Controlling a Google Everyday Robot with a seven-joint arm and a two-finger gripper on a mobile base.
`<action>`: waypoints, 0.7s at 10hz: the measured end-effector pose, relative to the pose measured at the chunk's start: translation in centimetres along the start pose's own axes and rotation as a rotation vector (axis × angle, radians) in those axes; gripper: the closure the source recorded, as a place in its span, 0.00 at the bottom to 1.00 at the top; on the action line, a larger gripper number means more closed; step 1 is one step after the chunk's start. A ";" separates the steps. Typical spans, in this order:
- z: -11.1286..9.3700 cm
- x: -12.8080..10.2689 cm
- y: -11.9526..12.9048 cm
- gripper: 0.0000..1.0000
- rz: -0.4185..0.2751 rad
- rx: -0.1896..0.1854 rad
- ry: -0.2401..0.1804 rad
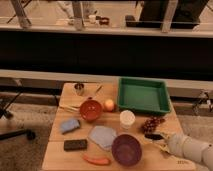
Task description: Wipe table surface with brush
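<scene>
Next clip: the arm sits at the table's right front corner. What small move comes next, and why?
Probably ease the gripper slightly left to find the brush. The black part just below the grape bunch is the gripper's own, and no brush shows beside it. A hold isn't evident, and wiping the table surface needs one.

Light tan plank-wood counter point(59, 152): matt, plank lines showing. Green rectangular tray point(143, 95): smooth plastic, slight sheen. Small metal cup point(79, 89): shiny. Blue-grey sponge point(70, 125): rough, dull. My hand point(166, 144), near right counter corner: pale matt casing.
</scene>
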 end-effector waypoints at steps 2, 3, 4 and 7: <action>-0.1 -0.2 0.1 1.00 -0.015 0.014 -0.014; -0.2 -0.4 0.1 1.00 -0.017 0.021 -0.022; -0.4 -0.6 0.0 1.00 -0.017 0.031 -0.025; -1.0 -1.6 -0.5 1.00 -0.032 0.077 0.016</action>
